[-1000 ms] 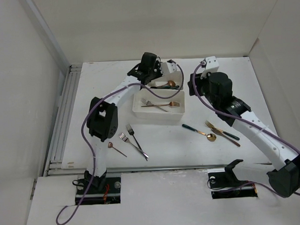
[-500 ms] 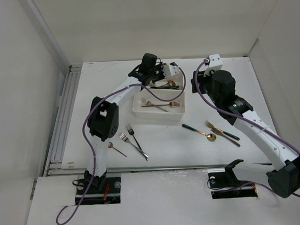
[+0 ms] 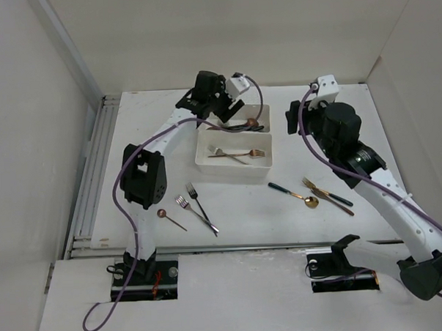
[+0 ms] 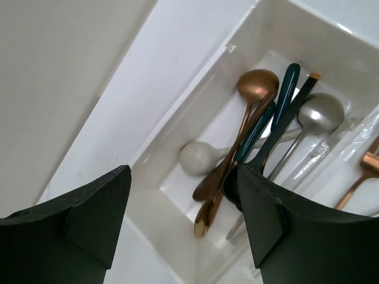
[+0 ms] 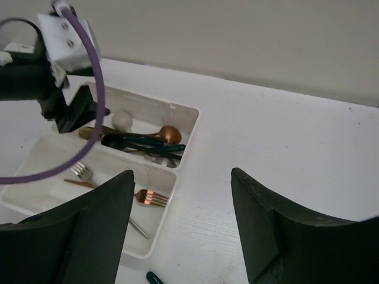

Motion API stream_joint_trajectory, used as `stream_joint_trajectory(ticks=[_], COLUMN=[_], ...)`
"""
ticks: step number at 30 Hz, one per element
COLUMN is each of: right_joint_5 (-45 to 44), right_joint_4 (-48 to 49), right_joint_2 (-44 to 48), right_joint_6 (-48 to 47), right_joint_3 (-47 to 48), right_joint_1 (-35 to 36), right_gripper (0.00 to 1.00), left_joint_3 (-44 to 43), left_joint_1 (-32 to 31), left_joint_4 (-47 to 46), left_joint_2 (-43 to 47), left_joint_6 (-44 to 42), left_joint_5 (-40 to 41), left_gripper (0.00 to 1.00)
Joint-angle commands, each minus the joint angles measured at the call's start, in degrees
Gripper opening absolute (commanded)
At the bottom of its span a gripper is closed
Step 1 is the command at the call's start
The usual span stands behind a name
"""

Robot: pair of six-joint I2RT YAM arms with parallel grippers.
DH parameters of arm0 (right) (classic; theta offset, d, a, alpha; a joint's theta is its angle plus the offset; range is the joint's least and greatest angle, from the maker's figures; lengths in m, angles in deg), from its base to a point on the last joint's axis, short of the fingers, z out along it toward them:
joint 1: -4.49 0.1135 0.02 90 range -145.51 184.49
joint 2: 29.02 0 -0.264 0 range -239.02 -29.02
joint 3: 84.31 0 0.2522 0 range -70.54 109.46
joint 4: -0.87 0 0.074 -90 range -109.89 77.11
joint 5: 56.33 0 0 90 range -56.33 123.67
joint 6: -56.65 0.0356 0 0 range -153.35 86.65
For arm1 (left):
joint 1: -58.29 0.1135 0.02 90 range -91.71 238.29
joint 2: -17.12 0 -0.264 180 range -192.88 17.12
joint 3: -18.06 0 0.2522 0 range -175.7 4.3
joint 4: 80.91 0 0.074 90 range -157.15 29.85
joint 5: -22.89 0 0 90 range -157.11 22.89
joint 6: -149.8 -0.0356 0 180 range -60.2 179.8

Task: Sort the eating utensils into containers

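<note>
A: What has changed at the left gripper (image 4: 183,222)?
B: Its jaws have parted. It has risen slightly over the far tray (image 3: 265,111).
A: And the right gripper (image 5: 180,222)?
B: It has withdrawn rightward from that tray, jaws slightly wider.

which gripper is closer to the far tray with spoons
Left. The left gripper hangs over the left end of the far tray; the right gripper is off its right side.

White table (image 3: 334,226), twin trays (image 3: 232,174), loose utensils (image 3: 202,209)
</note>
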Motion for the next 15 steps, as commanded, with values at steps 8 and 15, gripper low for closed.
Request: stream_joint_trajectory(ticks=[8,15], right_joint_5=[9.27,15.46], right_joint_4=[-6.23,1.46], right_joint_2=[-18.23,-35.19], right_joint_6=[0.86,10.19], right_joint_3=[6.6,7.11], right_joint_1=[20.24,33.69], right_gripper=[0.62,0.51], left_joint_3=[7.38,33.04], left_joint_1=[14.62,27.45], left_joint_4=[8.8,10.57], left_joint_2=[32.57,56.12], left_joint_6=[22.34,26.22], left_joint_5=[10.45,25.84], left_gripper=[0.71,0.84])
